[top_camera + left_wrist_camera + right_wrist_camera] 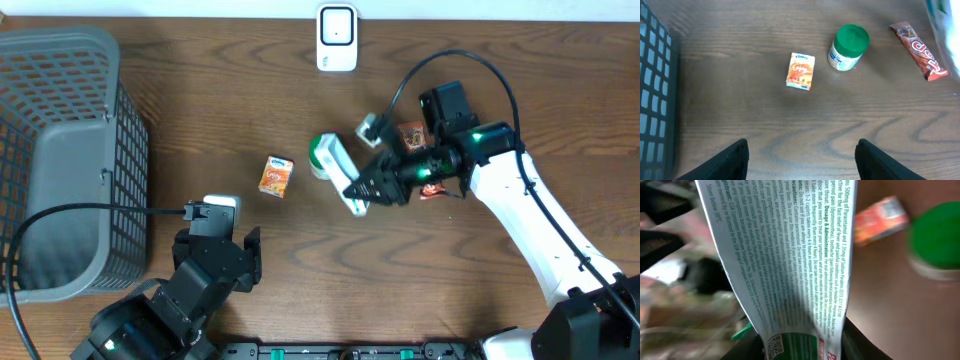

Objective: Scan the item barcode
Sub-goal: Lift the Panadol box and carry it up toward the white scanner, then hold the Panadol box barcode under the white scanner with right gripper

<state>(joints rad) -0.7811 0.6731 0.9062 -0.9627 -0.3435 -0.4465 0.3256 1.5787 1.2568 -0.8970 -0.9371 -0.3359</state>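
- The right gripper (358, 190) is clamped on the box (345, 175), a long white carton with green on it. It sits mid-table at a slant, one end overlapping the jar (320, 155) when seen from above.
- From the right wrist the box (785, 265) fills most of the frame. You can read small medicine print running along it, with a little square code (774, 345) near the lower end (no striped barcode shows on this face).
- A dark finger (862, 345) is pressed against the box's lower right edge.
- The scanner (337, 38), a white unit, stands at the far edge of the table, well apart from the box.
- The left gripper (222, 245) is raised at the near-left. Its fingers (725, 162) are spread wide with nothing between them, just bare wood.
- The left wrist view shows an orange carton (800, 71) lying flat and the green-lidded jar (848, 47) near it on the right. Further right there's a red-brown candy bar (919, 50).
- The box (945, 30) only shows there as a blurry white-green smear at the top right corner (looks lifted off the table, but I can't say for sure).
- A grey basket (60, 60) stands upright at the left edge.
- The table (200, 100) is dark wood grain.
- The same candy bar lies right by the right arm, partly hidden by it.
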